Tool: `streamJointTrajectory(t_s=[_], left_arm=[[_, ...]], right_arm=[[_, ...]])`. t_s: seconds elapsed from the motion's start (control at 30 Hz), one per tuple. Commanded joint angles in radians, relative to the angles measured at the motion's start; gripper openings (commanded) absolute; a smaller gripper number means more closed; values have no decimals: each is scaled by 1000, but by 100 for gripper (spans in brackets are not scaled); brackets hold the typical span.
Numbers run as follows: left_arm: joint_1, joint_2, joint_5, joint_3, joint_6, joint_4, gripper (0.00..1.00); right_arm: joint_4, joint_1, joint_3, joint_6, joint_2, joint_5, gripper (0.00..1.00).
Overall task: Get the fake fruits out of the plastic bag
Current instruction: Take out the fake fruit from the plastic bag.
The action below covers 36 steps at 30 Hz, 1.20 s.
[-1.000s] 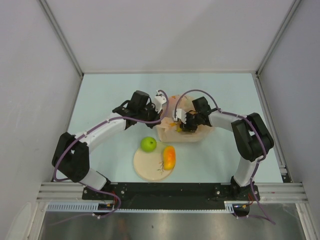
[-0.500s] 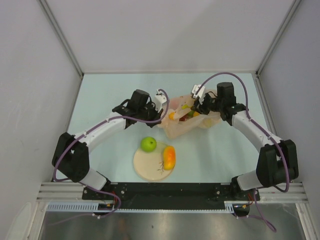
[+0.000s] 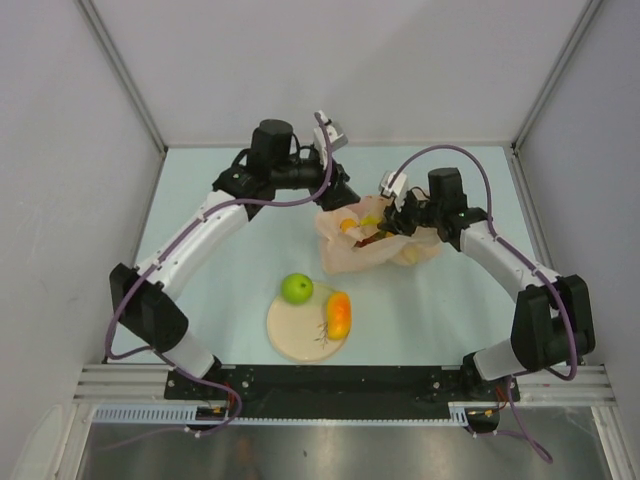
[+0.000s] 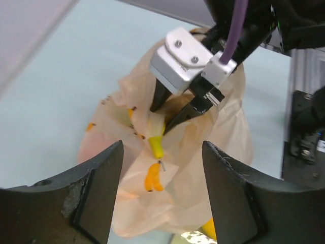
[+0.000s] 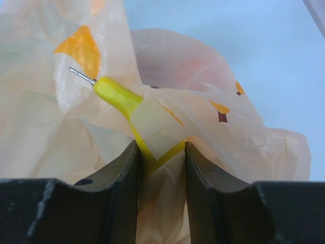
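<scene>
Bright, even light falls from overhead, leaving only faint, soft shadows on the pale table (image 3: 420, 310). Close up from the right wrist, the thin bag (image 5: 203, 76) glows as light passes through it, while the dark fingers (image 5: 111, 203) at 6 o'clock sit slightly soft.

R pincer (image 4: 161, 119) on prob. banana (image 4: 156, 145), inside bag (image 4: 226, 134)

Your right gripper (image 5: 160, 147) blocks the plastic bag's (image 3: 345, 258) mouth, clamped on the banana (image 5: 119, 96) and a fold of film. Your left gripper (image 4: 162, 147) hangs spread above the bag. Nearer you, the green apple (image 3: 296, 289) and mango (image 3: 339, 315) occupy the plate (image 3: 295, 342). You can pass over the table (image 3: 215, 250) left of the bag and plate.
</scene>
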Motion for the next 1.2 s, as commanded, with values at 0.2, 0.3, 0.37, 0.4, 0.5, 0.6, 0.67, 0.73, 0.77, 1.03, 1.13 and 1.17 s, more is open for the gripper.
streamJointTrajectory(t_s=[0.2,0.3,0.37,0.4,0.5,0.6,0.67,0.73,0.77,1.03,1.13,1.17], left_arm=[[-15,83,158,-102,-144,-28,62],[-17,84,155,-119,-158,-9,61],[-17,92,146,-122,-157,-17,58],[-19,96,146,-126,-158,-14,57],[-23,106,155,-138,-195,5,55],[-37,122,144,-138,-198,9,54],[-43,135,138,-132,-206,12,51],[-46,154,120,-123,-209,12,47],[-46,161,116,-119,-213,17,46],[-43,192,139,-51,-207,14,0],[-3,147,138,-3,-207,12,0],[29,132,139,8,-213,15,0]], right_arm=[[-7,48,11,103,-121,-62,27],[-11,63,11,95,-135,-53,27],[-13,65,11,103,-141,-59,27],[-13,65,11,104,-143,-60,27],[-14,68,10,89,-143,-57,27],[-14,68,10,84,-149,-60,27],[-23,72,10,75,-157,-70,27],[-34,75,10,66,-170,-79,27],[-42,75,10,61,-172,-82,27],[-119,91,10,32,-152,-18,62],[-111,25,10,70,-120,10,96],[-112,11,10,75,-114,13,100]])
